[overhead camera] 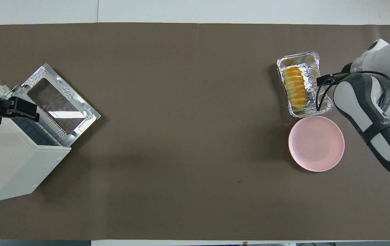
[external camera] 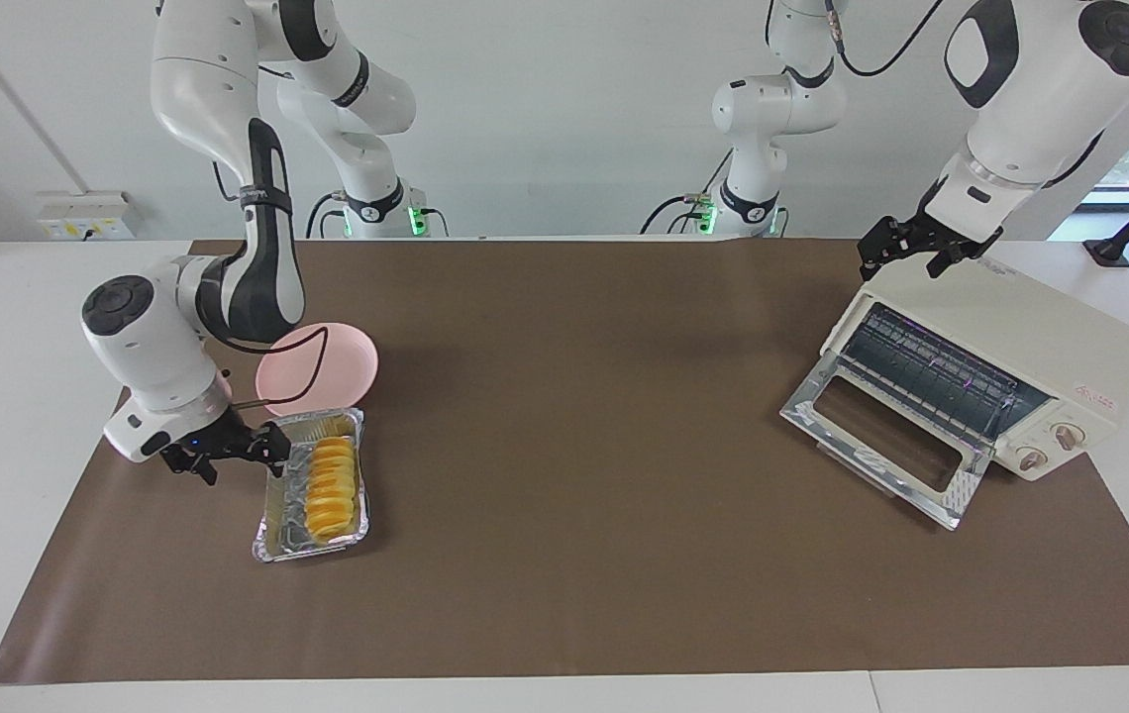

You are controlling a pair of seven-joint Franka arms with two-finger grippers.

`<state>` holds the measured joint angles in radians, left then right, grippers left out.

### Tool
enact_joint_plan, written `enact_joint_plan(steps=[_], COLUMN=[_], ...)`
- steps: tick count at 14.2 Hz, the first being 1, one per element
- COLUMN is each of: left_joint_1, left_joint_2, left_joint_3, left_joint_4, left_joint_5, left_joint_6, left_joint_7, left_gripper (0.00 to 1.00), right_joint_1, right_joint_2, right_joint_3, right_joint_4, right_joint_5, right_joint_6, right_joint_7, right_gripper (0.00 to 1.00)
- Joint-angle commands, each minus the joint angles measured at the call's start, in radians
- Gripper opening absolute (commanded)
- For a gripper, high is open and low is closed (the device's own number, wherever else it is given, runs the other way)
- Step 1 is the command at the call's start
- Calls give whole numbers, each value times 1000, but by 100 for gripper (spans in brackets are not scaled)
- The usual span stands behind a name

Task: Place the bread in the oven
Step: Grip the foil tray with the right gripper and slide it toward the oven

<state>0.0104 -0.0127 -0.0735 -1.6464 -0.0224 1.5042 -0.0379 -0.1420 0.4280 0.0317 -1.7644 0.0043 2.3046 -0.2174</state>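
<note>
place: robotics lab | evidence: two white arms mounted at a white counter | surface: plain brown mat spread as a work area | surroundings: bare white wall, wall socket box, cables and green-lit bases | props: toaster oven, pink plate, foil tray

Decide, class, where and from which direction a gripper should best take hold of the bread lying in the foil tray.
Probably across the middle of the bread, coming straight down from above. The loaf lies flat and lengthwise in the foil tray, whose raised walls block a sideways approach. Set the fingers on its two long sides, its narrow way, clear of the tray walls.
</note>
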Motion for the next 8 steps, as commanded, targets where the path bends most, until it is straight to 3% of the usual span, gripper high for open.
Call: enact_joint_plan(steps=[1,3,4,6,8], left_joint_1=[11,11,11,11,11], left_joint_2=[-16,-16,-16,-16,-16], left_joint_3=[-2,-2,-2,-2,-2], left_joint_4=[-19,-19,-19,-19,-19], left_joint_5=[-16,-17,-16,-17,-17], left_joint_6=[16,16,16,16,16], left_joint_7=[9,7,7,9,7], left_gripper=[100,100,100,100,100], right_joint_1=[-2,7,9,9,6], right_joint_2=[24,37,37,40,35], right_joint_3=[10,10,10,10,10], right_joint_4=[13,16,16,3,-38], right_joint_5=[16,20,20,20,20], right_joint_6=[16,18,16,19,59], right_joint_7=[-20,-16,-16,-14,-14], right_gripper=[92,87,79,45,17])
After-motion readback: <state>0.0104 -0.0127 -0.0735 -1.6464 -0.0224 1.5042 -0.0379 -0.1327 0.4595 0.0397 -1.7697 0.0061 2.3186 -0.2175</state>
